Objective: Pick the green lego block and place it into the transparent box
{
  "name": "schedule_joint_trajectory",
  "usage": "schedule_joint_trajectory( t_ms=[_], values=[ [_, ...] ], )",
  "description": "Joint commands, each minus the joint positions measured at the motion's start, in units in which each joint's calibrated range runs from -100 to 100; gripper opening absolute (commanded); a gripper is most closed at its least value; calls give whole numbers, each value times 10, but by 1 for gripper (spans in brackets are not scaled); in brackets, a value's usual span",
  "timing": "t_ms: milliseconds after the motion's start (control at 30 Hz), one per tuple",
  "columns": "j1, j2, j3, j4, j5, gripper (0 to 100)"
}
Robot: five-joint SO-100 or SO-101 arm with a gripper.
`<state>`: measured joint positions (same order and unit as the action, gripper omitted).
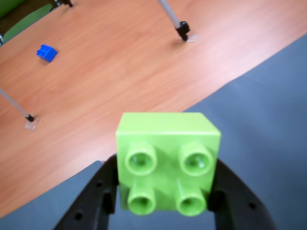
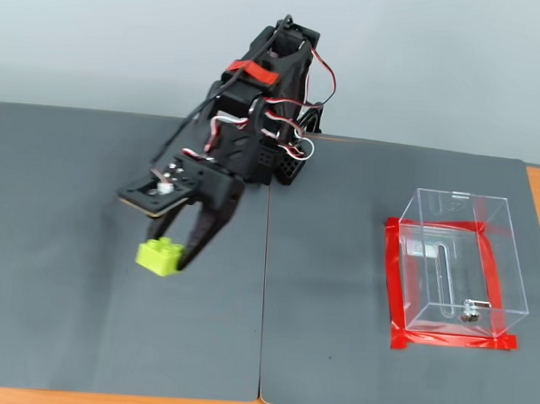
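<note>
Fingers of the end effector (image 2: 170, 254) are pinching the green lego block (image 1: 168, 160) from 2 opposite sides, its 4 studs facing the wrist camera. In the fixed view the green lego block (image 2: 158, 256) sits at the fingertips, lifted well clear of the dark mat (image 2: 83, 319). That side grip likely leaves the brick free to drop cleanly once released. Well away from the end effector, on the right in the fixed view, stands the transparent box (image 2: 457, 266), open-topped and empty, framed by red tape (image 2: 397, 290) that apparently fixes its spot. Beyond the fingertips in the wrist view lies bare wooden tabletop (image 1: 120, 67), with a blue brick (image 1: 46, 52) far off.
</note>
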<state>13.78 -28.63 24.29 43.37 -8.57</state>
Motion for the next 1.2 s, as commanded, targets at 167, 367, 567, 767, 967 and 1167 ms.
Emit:
schedule_joint_trajectory(
  t_ms=[167, 367, 567, 767, 967, 1167],
  values=[
    [-155, -13, -68, 0, -1, 9],
    [-245, -13, -67, 0, -1, 9],
    [-328, -13, -66, 0, -1, 9],
    [-434, -11, -66, 0, -1, 9],
    [-506, -11, -62, 0, -1, 9],
    [-567, 11, -69, 0, -1, 9]
  ],
)
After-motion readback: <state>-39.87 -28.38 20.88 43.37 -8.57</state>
